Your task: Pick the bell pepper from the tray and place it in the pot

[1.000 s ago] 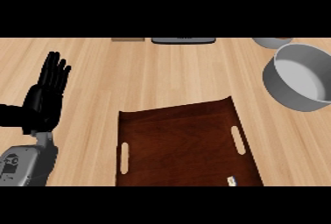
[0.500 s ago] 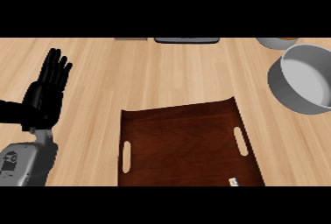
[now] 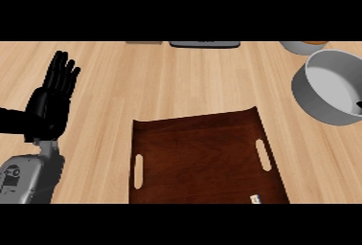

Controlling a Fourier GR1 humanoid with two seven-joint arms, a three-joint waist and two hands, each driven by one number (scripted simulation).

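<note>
A dark brown wooden tray (image 3: 201, 158) with two slot handles lies at the lower middle of the counter. No bell pepper shows on it or anywhere else in view. The grey pot (image 3: 332, 86) stands at the right edge, partly cut off; a small dark tip (image 3: 360, 105) pokes in at its right rim, too little to identify. My left hand (image 3: 51, 100) rests open at the left, fingers straight and pointing up, well apart from the tray. My right hand is out of view.
A dark flat object (image 3: 203, 44) and a small brown one (image 3: 145, 42) lie at the counter's far edge. Part of a grey bowl (image 3: 302, 46) with something orange in it peeks in at the top right. Bare wood lies between hand and tray.
The view has drifted slightly, so the pot and tray sit a little further right. My left hand has stayed where it was, open.
</note>
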